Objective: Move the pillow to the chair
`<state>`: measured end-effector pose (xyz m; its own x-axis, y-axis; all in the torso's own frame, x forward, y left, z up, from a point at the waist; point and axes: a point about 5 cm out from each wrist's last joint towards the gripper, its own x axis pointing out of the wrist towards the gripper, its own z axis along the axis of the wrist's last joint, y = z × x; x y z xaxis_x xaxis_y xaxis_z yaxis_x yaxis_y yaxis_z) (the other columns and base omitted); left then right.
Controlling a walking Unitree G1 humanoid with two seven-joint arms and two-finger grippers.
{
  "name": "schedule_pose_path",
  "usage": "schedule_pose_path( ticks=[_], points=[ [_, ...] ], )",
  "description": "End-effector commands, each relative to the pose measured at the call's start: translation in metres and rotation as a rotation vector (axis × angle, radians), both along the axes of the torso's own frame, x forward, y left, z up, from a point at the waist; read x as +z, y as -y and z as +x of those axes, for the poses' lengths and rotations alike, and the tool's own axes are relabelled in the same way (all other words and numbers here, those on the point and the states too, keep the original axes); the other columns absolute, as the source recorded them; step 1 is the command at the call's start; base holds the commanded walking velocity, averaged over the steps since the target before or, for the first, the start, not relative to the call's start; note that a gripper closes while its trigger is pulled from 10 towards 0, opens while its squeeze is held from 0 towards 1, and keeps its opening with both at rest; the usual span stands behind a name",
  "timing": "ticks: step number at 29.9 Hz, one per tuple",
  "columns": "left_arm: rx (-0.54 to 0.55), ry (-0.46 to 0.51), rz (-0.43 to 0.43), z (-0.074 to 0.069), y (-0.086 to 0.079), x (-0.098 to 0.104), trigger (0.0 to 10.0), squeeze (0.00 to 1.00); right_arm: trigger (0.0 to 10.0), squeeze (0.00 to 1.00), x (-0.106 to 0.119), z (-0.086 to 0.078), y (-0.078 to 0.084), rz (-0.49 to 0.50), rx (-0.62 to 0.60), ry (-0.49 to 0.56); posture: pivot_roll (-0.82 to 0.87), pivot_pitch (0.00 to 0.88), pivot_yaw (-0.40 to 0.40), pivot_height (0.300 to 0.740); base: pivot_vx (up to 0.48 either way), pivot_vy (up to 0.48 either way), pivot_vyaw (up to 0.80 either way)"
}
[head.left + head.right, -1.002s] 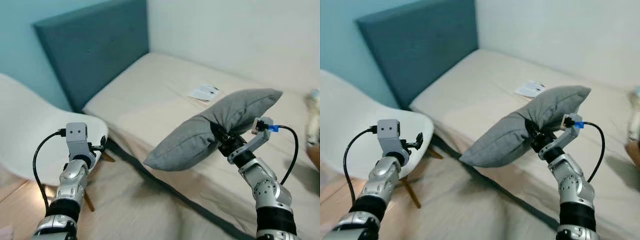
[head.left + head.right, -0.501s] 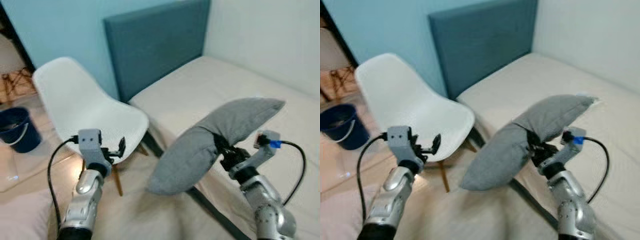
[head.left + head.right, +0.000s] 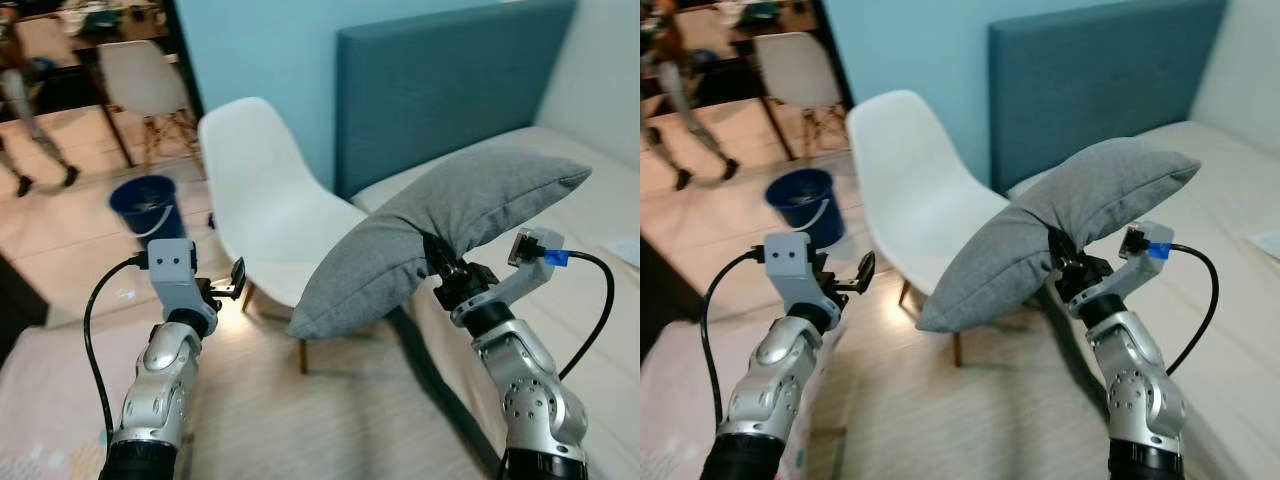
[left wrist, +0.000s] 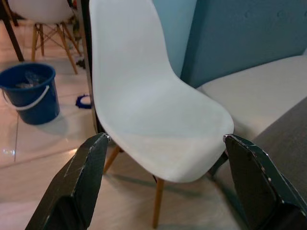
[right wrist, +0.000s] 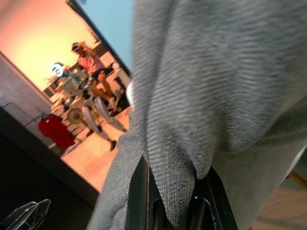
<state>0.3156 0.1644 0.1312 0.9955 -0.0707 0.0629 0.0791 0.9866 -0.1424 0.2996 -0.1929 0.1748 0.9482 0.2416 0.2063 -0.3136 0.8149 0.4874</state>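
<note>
The right gripper (image 3: 437, 262) is clamped on the underside of the grey pillow (image 3: 440, 225), its two black fingers (image 5: 139, 196) pinching a fold of the fabric between them. The pillow is held in the air, clear of the bed (image 3: 590, 240) and of the floor, sagging to either side of the grip; its lower end hangs in front of the seat of the white chair (image 3: 265, 210), its upper end lies toward the bed. Whether the pillow touches the chair seat cannot be told from the head views. The left gripper (image 4: 165, 143) is raised and holds nothing, its fingers (image 4: 81, 177) spread wide apart, pointing toward the chair seat. The chair stands on wooden legs beside the blue headboard (image 3: 450, 90), against a light blue wall. A blue bucket (image 3: 145, 205) with a white handle sits on the floor beyond the chair. A second white chair (image 3: 140, 80) stands farther back, near a person's legs (image 3: 25, 120) at the edge of the room.
</note>
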Motion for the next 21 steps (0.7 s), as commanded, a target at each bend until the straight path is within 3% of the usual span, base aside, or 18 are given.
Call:
schedule_pose_path(
  ticks=[1, 12, 21],
  points=[
    [-0.011, -0.019, 0.005, -0.002, 0.001, -0.002, 10.0, 0.0, 10.0, 0.0, 0.022, 0.0, -0.004, 0.005, 0.012, 0.095, -0.09, 0.094, 0.013, 0.74, 0.0, -0.428, 0.0],
    [-0.027, -0.05, 0.012, -0.003, 0.002, -0.002, 10.0, 0.0, 10.0, 0.0, 0.03, 0.003, -0.018, 0.016, 0.048, 0.098, -0.09, 0.099, 0.014, 0.74, 0.0, -0.454, 0.0],
    [-0.028, -0.091, -0.006, -0.001, 0.002, -0.005, 10.0, 0.0, 10.0, 0.0, 0.036, 0.008, -0.023, -0.006, 0.068, 0.105, -0.1, 0.104, 0.015, 0.74, 0.0, 0.0, 0.0]
  ],
)
